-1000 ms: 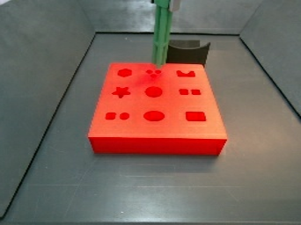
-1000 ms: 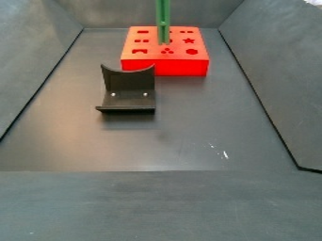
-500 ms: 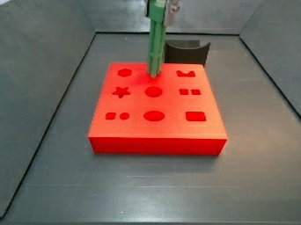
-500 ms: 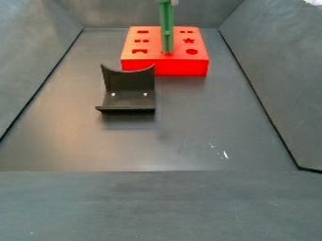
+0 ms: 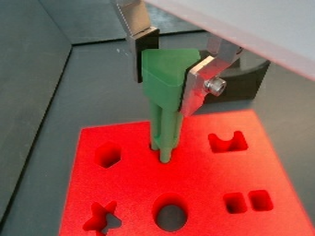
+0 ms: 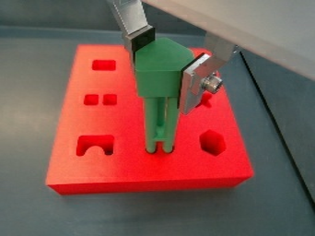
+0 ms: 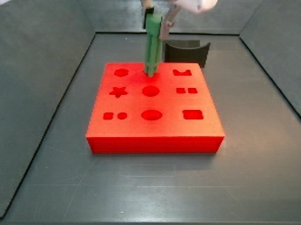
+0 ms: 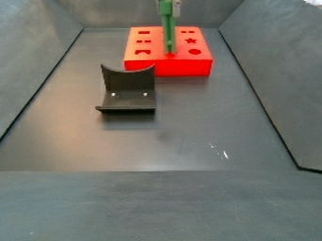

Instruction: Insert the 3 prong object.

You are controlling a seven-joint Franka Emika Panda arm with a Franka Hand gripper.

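In a wrist view we see our hand [image 5: 170, 72] clamped on the top of the green bar [image 5: 164, 101], one silver finger [image 5: 202, 76] on either side. The bar stands upright with its foot at a hole in the red block [image 5: 135, 175], between the hexagon hole and the notched one. We should press straight down along the bar's axis and keep the grip firm, so the prongs do not cock sideways.

In a wrist view from the opposite side, the hand [image 6: 170, 63] again pinches the bar [image 6: 157, 101], whose slotted lower end meets the block [image 6: 135, 171] near its front edge. How deep the prongs sit we cannot quite tell here, so we go slowly and let go only once it stops sinking.

In a side view the bar [image 7: 153, 44] rises from the upper middle of the block [image 7: 153, 123], with the dark holder [image 7: 188, 51] behind at upper right.

In a side view from farther off, the bar [image 8: 167, 21] stands at top centre on the block [image 8: 170, 56]; the holder [image 8: 127, 89] sits apart on the bench [image 8: 189, 141], clear of our path.
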